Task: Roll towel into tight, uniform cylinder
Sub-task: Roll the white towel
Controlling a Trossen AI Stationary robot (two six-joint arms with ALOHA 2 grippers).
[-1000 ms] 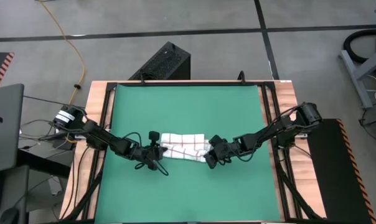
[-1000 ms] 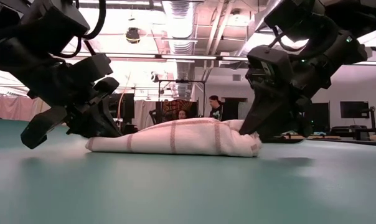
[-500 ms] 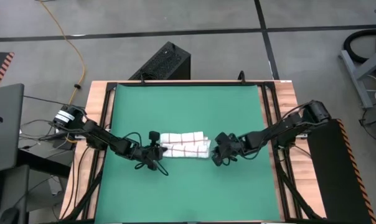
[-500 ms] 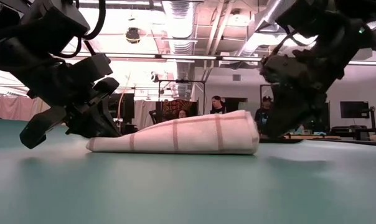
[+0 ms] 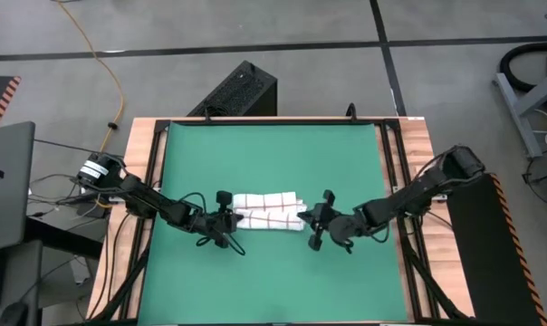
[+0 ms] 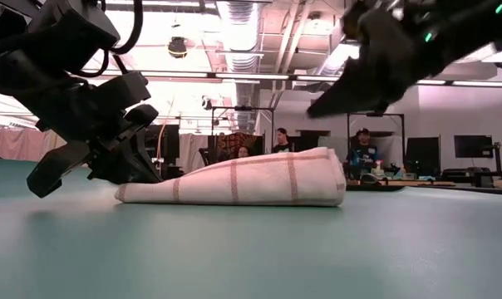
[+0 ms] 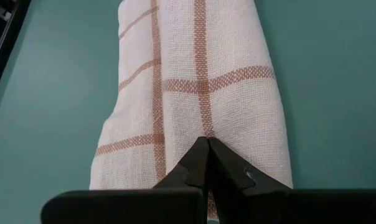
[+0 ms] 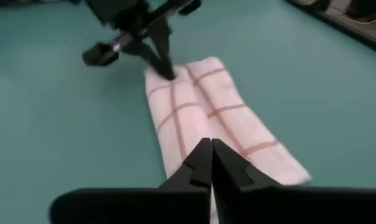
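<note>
- The towel (image 5: 267,211), white with a red-brown grid, lies rolled into a short bundle on the green mat (image 5: 273,154) that covers the tabletop (image 5: 139,145), about midway between the mat's front and back edges and about midway between its left and right edges.
- In the low view the towel (image 6: 243,178) is a low wedge-shaped roll, thicker at its right end and tapering toward its left end, and it rests flat on the mat.
- The left gripper (image 5: 226,220) sits at the towel's left end; in the left wrist view its fingers (image 7: 200,163) are pressed together, with their tips meeting over the cloth at that end.
- Whether any fabric is pinched between those tips cannot be told from the pictures.
- In the low view the left gripper (image 6: 139,170) is down at mat level, just beside the roll's thin end.
- The right gripper (image 5: 315,225) is just off the towel's right end; its fingers are closed to a narrow point and it carries nothing.
- In the low view the right gripper (image 6: 313,110) is raised above the roll's thick end, clear of the cloth.
- From the right wrist view the towel (image 8: 206,115) stretches away past that gripper's joined fingers (image 8: 203,165), showing two lengthwise folds side by side, with the left gripper (image 8: 166,71) at the far end.
- People (image 6: 365,153) show in the room beyond the tabletop.
</note>
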